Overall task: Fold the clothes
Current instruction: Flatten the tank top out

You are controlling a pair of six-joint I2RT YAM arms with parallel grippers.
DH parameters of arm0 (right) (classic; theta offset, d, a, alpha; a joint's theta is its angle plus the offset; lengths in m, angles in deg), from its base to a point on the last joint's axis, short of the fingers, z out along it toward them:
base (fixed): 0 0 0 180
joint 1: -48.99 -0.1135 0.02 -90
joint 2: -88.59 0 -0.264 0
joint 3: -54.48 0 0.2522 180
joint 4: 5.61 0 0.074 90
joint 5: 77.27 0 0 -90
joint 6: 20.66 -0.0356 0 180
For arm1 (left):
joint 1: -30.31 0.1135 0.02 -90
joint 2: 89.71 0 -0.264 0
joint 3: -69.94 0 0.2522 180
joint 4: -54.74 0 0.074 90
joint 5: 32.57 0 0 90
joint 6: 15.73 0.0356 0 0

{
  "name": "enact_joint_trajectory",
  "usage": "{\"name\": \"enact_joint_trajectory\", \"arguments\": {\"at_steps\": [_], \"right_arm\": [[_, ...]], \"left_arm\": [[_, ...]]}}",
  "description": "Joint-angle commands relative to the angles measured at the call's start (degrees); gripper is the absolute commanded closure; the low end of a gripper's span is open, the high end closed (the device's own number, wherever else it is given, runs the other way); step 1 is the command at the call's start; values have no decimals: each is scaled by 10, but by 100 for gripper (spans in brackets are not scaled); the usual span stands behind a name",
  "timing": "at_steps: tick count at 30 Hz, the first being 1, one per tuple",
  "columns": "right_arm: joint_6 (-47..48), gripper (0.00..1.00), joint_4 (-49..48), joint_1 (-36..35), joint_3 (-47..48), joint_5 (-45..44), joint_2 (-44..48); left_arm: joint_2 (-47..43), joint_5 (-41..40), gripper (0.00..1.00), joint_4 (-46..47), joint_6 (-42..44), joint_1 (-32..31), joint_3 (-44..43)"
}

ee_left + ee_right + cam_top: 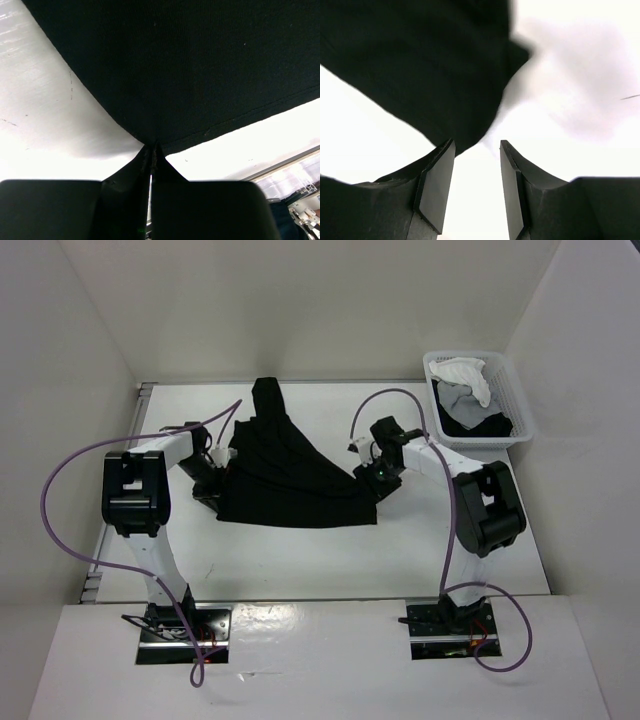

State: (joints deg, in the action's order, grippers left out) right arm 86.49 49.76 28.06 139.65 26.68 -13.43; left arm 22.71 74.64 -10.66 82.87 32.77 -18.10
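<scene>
The left end effector (151, 150) is closed on the hem of the top (175, 65), probably to pull it flat, while the right end effector (476, 150) stands open, gripping nothing.

The clothes (175, 65) are matt, finely knit black cloth; the tabletop (45, 115) is smooth, slightly glossy white; the basket (521, 400) looks plastic.

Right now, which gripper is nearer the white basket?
Right. The right gripper is just left and short of the basket; the left gripper is across the black top, at its left edge.
</scene>
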Motion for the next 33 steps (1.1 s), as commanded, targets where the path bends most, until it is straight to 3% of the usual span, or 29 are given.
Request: {"name": "enact_joint_trajectory", "arguments": {"at_steps": [1,33], "right_arm": [[-15,50,9,-6,-28,19,3],[-20,50,15,-18,-34,46,-68]], "left_arm": [[3,-10,100,0,1,-1,-11],[-12,-10,100,-5,6,-1,5]]}}
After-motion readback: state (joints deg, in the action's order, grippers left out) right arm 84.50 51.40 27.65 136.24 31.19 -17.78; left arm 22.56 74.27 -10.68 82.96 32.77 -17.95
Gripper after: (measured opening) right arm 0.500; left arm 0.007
